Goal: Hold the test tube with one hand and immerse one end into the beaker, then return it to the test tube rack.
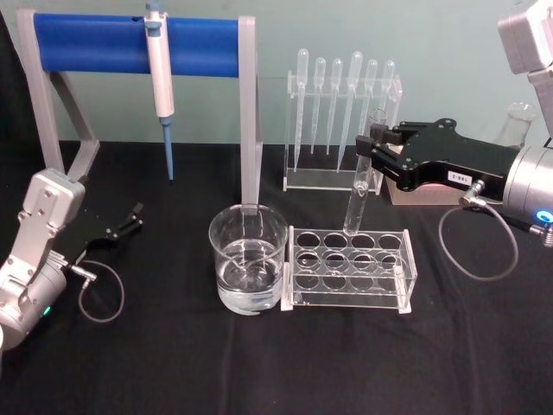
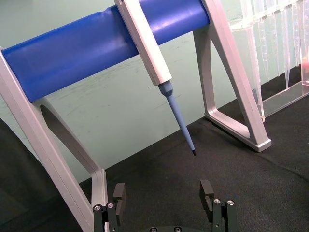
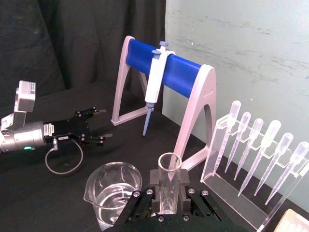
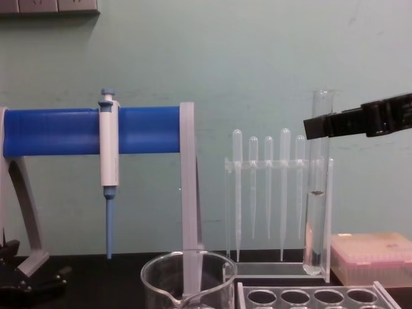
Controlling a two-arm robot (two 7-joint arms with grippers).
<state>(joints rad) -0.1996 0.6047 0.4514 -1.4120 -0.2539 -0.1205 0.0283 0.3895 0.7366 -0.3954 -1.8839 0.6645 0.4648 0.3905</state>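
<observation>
1. My right gripper (image 1: 370, 147) reaches in from the worktop's (image 1: 346, 372) right edge, well above the surface. Its fingers are pinched on the tube (image 1: 357, 203) just below the flared rim.
2. In the right wrist view I see the two black fingers (image 3: 186, 189) pressed against opposite sides of the glass, with the tube's open mouth standing above them.
3. The tube hangs in the air over the rack (image 1: 408, 268), which sits near the middle of the worktop. Its rounded bottom is above the rack's back row of holes, and the chest view shows a gap between that bottom and the rack's top plate.
4. From the chest the tube (image 4: 315, 219) looks upright, and a liquid line shows partway up it. From the head it leans, rim toward the right gripper.
5. The beaker (image 1: 226, 259) stands on the worktop just beside the rack's left end. I cannot tell whether they touch. There is clear liquid in its lower part, and the tube is well apart from it.
6. My left gripper (image 1: 131, 218) is idle low near the worktop's left edge, with its fingers spread and nothing between them. The left wrist view shows the wide gap.
7. Along the back edge are a blue-barred stand (image 1: 130, 43) with a pipettor (image 1: 159, 78) hanging on it, and a clear holder of pipettes (image 1: 341, 104).
</observation>
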